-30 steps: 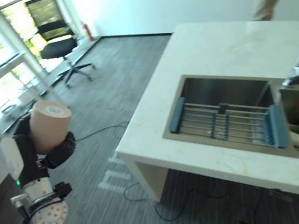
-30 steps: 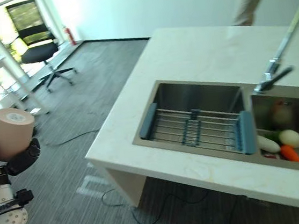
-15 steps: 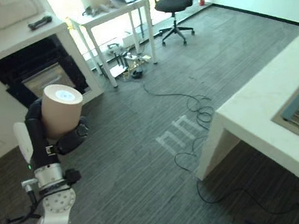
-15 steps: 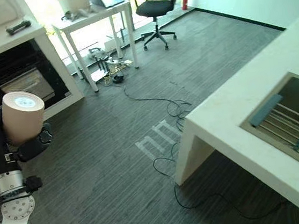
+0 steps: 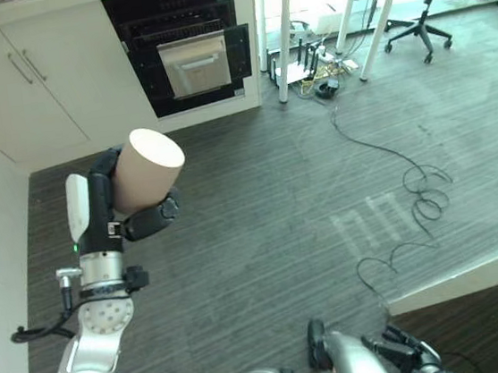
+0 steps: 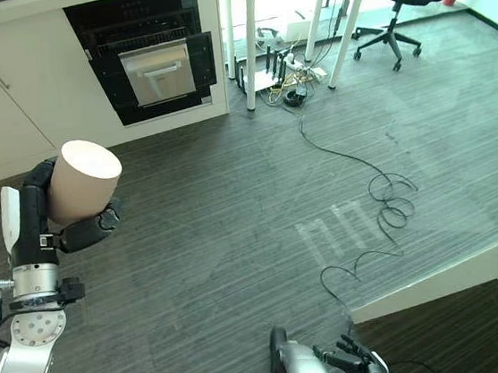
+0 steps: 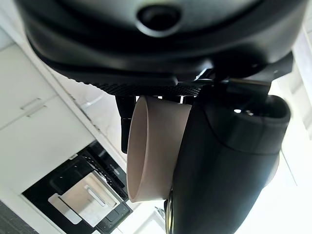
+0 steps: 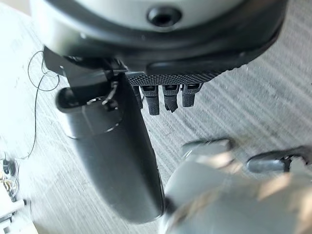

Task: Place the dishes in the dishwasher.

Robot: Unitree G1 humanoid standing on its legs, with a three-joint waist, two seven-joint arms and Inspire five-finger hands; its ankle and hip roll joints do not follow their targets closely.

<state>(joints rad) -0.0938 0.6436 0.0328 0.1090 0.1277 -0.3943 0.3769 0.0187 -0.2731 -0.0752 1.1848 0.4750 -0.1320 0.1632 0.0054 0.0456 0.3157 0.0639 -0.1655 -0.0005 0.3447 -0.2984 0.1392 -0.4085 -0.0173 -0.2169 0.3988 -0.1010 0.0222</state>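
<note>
Within left hand [image 5: 136, 219]: beige cup [image 7: 153, 151]

I can read no text, label or number anywhere. The cup [image 5: 143, 167] I hold in my left hand [image 5: 122, 221] is beige with a small printed mark on its base, and the white marks on the floor [image 5: 372, 223] look like a faint pattern or reflection, not letters I can make out.

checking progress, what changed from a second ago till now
The camera swung away from the sink counter to the built-in dishwasher and cabinets. The left hand still grips the beige cup, held upside down as before. Right hand idle, fingers relaxed.
</note>
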